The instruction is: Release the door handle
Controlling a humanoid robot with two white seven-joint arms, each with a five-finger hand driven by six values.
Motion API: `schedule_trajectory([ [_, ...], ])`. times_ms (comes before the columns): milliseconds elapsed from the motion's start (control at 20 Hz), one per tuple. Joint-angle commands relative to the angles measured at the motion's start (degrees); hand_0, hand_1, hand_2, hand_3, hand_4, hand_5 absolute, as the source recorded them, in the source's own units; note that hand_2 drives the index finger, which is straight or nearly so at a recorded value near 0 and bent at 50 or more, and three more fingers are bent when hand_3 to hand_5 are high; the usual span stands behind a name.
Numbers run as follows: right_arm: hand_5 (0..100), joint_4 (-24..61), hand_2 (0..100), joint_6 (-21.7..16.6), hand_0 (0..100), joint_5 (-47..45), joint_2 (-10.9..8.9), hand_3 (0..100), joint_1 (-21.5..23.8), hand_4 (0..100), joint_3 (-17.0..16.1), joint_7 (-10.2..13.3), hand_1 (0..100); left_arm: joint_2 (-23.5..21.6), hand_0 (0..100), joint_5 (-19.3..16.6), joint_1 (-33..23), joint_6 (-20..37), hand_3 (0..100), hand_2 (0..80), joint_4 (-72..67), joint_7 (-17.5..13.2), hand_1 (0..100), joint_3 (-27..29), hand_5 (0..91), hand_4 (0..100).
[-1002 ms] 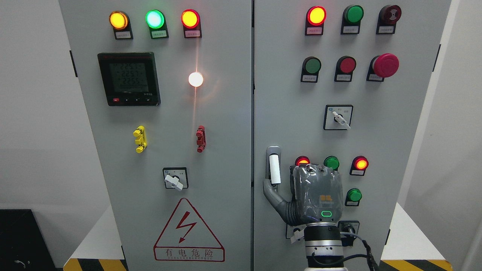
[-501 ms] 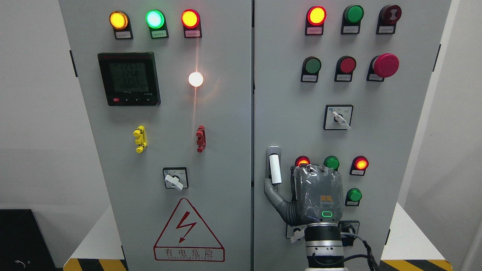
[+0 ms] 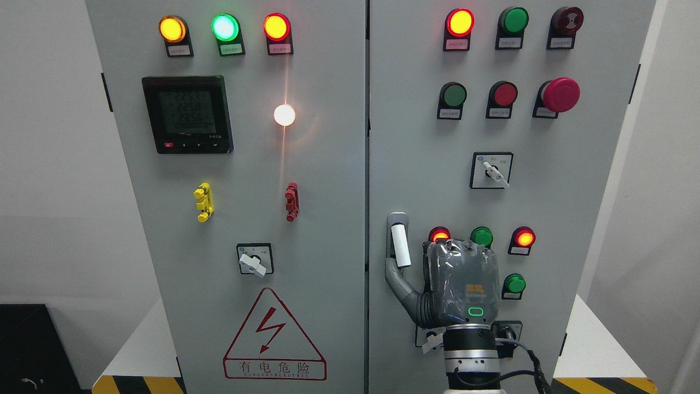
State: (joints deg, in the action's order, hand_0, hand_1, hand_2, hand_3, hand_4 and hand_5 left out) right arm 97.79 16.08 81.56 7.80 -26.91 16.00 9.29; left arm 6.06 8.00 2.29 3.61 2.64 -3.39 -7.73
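Head view looked straight at a grey two-door control cabinet (image 3: 328, 219), and the door handle (image 3: 399, 243), a white lever in a grey upright housing, sat at the left edge of the right-hand door (image 3: 569, 180), just beside the centre seam. That spot makes sense for a latch: it is where the two doors meet, so a pull there would swing the door on its outer hinges. The right hand (image 3: 443, 284) came up from the bottom edge right of the middle, wrist vertical, with the back of its grey palm facing the camera and a small green light glowing near the wrist. Its thumb (image 3: 395, 276) reached out up and to the left, its tip lying at the foot of the lever; whether it touched could not be told. The fingers pointed up toward the panel, beside the lever rather than around it, though they were hidden behind the palm, so their curl could not be made out; nothing appeared to be gripped. I judged the release to be nearly done, with only the thumb left close to the lever and the hand ready to draw back. The palm covered part of a cluster of red and green indicator lamps (image 3: 481, 236) to the right of the lever. No left hand showed.
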Motion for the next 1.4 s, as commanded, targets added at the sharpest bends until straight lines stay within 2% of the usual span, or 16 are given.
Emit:
schedule_trajectory([
  [0,100,0.0,100,0.2,38,0.0,0.02,100,0.0,98,-0.4,0.0,31,0.0,12,0.0,0.0,0.0,0,0.0,0.0,0.0,56,0.0,0.0,0],
  [1352,100,0.6,100,0.1,38,-0.9,0.02,100,0.2,99,-1.2,0.4,33,0.0,12,0.0,0.0,0.0,0,0.0,0.0,0.0,56,0.0,0.0,0],
])
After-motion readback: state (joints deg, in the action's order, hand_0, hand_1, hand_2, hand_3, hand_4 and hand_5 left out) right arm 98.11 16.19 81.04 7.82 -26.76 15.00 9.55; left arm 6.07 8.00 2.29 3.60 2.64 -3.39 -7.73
